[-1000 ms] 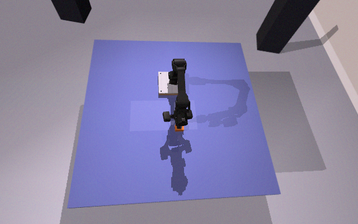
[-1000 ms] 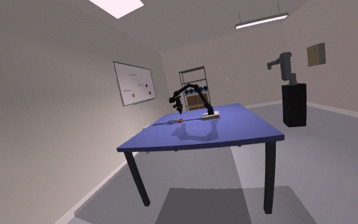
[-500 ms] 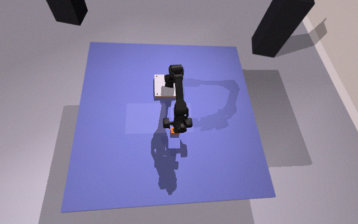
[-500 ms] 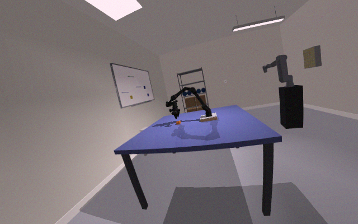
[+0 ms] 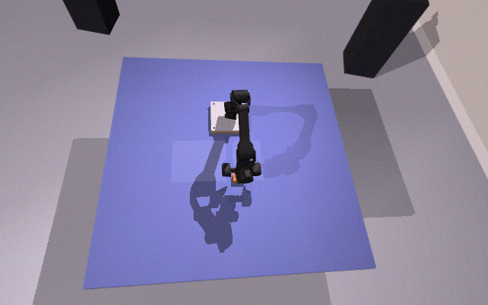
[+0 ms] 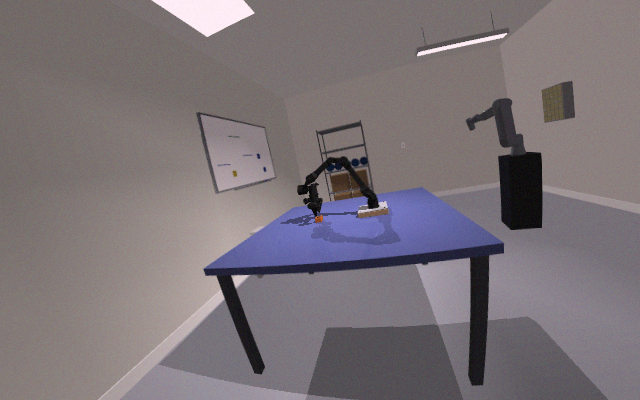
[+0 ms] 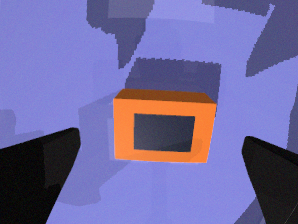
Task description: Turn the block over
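The orange block (image 5: 235,178) (image 6: 318,219) (image 7: 164,106) rests on the blue table (image 5: 145,236) (image 6: 430,225). Its marked side, with a dark rectangle (image 7: 163,133), faces up toward the wrist camera. My gripper (image 6: 317,213) (image 7: 161,136) is open and points down over the block. In the wrist view one finger stands to the left of the block and the other to the right, with a gap on each side and nothing held. In the top view the arm hides the fingertips and most of the block.
The white base plate (image 5: 219,114) (image 6: 379,210) of my arm stands behind the block. The arm arches from it over the table and casts dark shadows. Another robot arm (image 6: 505,125) stands on a black pedestal (image 6: 521,192) away from the table.
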`<control>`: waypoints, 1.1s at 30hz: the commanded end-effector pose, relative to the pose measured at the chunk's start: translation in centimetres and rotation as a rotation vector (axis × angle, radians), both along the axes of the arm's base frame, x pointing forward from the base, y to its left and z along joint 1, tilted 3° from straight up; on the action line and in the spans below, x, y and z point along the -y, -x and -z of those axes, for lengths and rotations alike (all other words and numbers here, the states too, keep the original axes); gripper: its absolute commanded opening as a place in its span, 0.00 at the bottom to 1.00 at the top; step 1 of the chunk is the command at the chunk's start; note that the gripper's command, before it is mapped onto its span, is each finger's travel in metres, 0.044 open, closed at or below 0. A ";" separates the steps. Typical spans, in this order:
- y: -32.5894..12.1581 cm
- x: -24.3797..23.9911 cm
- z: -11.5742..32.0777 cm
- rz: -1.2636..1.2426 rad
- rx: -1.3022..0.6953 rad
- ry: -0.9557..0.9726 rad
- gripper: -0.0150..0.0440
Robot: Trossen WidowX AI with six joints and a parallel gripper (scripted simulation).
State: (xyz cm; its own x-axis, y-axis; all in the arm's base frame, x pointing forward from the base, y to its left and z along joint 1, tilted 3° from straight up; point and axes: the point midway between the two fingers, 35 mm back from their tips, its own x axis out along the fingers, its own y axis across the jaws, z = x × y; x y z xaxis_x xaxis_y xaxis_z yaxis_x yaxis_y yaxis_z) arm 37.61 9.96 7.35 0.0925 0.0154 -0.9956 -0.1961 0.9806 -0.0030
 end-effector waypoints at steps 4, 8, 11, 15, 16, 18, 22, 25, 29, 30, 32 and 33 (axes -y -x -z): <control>0.2 0.0 1.5 0.000 -0.016 0.000 1.00; 0.1 0.0 2.2 0.000 -0.016 0.000 1.00; 0.1 0.0 2.7 0.000 -0.016 0.000 1.00; 0.1 0.0 3.3 0.000 -0.016 0.000 1.00; 0.1 0.0 3.4 0.000 -0.016 0.000 1.00; 0.0 0.0 3.5 0.000 -0.016 0.000 1.00; 0.0 0.0 3.5 0.000 -0.016 0.000 0.87; 0.0 0.0 3.5 0.000 -0.016 0.000 0.77; 0.0 0.0 3.5 0.000 -0.016 0.000 0.72; 0.0 0.0 3.5 0.000 -0.016 0.000 0.71; 0.0 0.0 3.5 0.000 -0.016 0.000 0.69; 0.0 0.0 3.5 0.000 -0.016 0.000 0.68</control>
